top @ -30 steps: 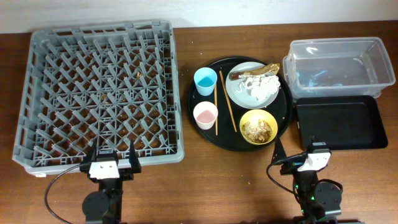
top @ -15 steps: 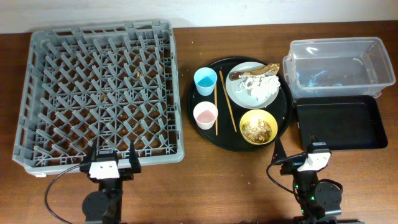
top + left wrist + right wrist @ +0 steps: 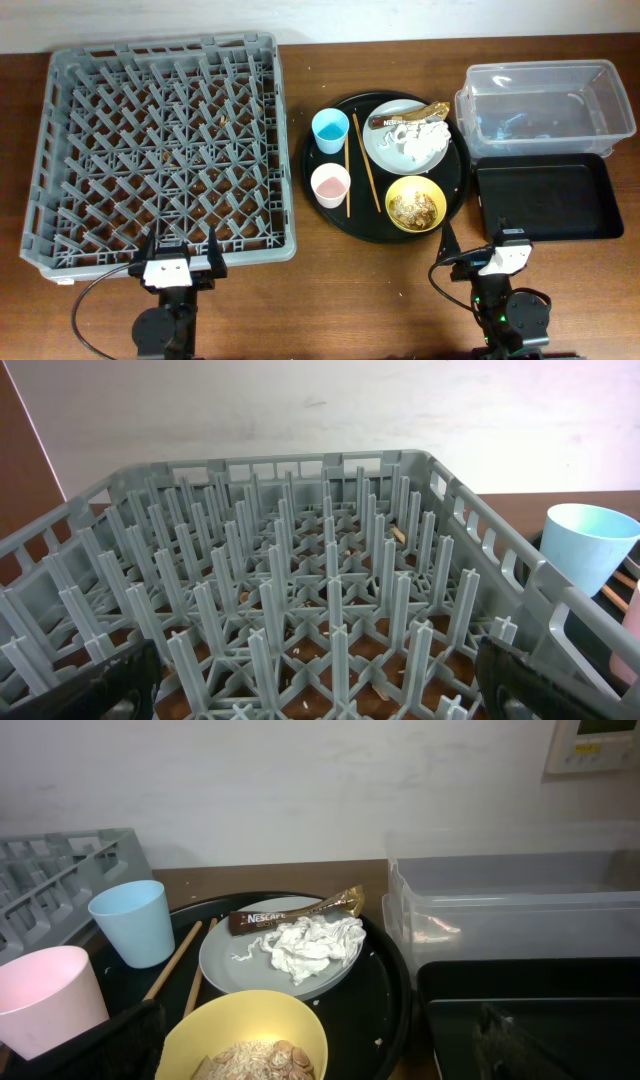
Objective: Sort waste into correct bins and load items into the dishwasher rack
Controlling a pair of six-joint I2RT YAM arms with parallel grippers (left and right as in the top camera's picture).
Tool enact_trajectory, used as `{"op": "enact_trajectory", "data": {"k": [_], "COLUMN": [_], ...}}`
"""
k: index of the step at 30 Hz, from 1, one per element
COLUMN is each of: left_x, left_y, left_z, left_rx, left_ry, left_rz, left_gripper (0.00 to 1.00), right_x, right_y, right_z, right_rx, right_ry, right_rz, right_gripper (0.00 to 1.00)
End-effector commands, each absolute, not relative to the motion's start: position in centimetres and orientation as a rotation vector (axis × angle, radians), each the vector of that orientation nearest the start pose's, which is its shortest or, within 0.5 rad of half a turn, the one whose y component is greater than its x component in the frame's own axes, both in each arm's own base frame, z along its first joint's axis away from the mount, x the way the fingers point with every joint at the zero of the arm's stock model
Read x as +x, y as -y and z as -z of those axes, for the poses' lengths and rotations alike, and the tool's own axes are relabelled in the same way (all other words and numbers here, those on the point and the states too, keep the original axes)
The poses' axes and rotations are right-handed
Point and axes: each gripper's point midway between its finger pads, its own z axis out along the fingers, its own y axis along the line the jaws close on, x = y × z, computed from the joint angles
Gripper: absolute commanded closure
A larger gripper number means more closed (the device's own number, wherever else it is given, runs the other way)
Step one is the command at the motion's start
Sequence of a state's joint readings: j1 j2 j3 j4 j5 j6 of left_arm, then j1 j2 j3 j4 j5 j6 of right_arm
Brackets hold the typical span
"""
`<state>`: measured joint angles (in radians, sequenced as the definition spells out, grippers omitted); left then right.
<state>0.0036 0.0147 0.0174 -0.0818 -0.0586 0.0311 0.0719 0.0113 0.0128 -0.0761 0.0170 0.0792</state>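
The grey dishwasher rack [image 3: 160, 150] fills the left and is empty [image 3: 300, 590]. The round black tray [image 3: 320, 212] holds a grey-green plate [image 3: 378, 150] with crumpled tissue [image 3: 420, 140] and a brown-gold wrapper [image 3: 405, 113], a yellow bowl [image 3: 415, 204] of tan scraps, a blue cup [image 3: 330, 130], a pink cup [image 3: 330, 184] and chopsticks [image 3: 367, 160]. The same items show in the right wrist view: tissue [image 3: 305, 945], wrapper [image 3: 290, 913], bowl [image 3: 245, 1040], blue cup [image 3: 132, 923], pink cup [image 3: 45, 995]. The left gripper [image 3: 178, 262] and right gripper [image 3: 480, 262] are open and empty at the front edge.
A clear tub [image 3: 545, 100] stands at the back right, with a shallow black tray [image 3: 545, 198] in front of it. Both show in the right wrist view, tub [image 3: 510, 910] and tray [image 3: 530, 1010]. White crumbs lie on the wood near the rack.
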Motion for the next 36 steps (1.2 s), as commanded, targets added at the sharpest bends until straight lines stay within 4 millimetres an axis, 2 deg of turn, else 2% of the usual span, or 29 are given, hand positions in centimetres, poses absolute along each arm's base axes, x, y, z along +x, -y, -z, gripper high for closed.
{"op": "enact_trajectory", "data": {"k": [1,7,11,15,16,20,23,27,31,36], "left_x": [24.6,24.6,24.6,24.6,24.6,24.6,24.4,23.7,22.9,22.0], "left_y": [-1.0,-1.0,-1.0,-1.0,-1.0,-0.8,0.7,1.0,1.0,1.0], "left_z": [-15.7,-15.7,-15.7,-15.7,-15.7,-16.0,-18.2,-21.2,-23.5,-26.4], "left_rx": [-0.003,-0.004,-0.003,-0.004,-0.003,-0.046,0.023,0.036,0.036,0.038], "left_ry": [-1.649,-1.649,-1.649,-1.649,-1.647,-1.636,-1.584,-1.544,-1.526,-1.47], "left_rz": [-0.08,-0.08,-0.08,-0.08,-0.079,-0.026,0.052,0.062,0.061,0.059], "left_gripper": [0.0,0.0,0.0,0.0,0.0,0.0,0.01,0.0,0.0,0.0], "right_x": [24.6,24.6,24.5,24.5,24.5,24.3,23.9,23.2,22.7,22.8], "right_y": [-1.3,-1.4,-2.5,-2.7,-2.7,-2.7,-2.6,-3.1,-3.3,-3.3], "right_z": [-15.5,-15.5,-15.7,-15.9,-16.2,-19.4,-21.7,-24.1,-25.8,-27.0], "right_rx": [0.034,0.027,-0.021,-0.03,-0.03,-0.032,-0.034,-0.063,-0.072,-0.087], "right_ry": [-1.652,-1.652,-1.648,-1.637,-1.627,-1.524,-1.477,-1.429,-1.409,-1.422], "right_rz": [-0.095,-0.103,-0.156,-0.164,-0.164,-0.165,-0.166,-0.187,-0.193,-0.177], "right_gripper": [0.02,0.01,0.01,0.02,0.02,0.02,0.02,0.02,0.02,0.02]}}
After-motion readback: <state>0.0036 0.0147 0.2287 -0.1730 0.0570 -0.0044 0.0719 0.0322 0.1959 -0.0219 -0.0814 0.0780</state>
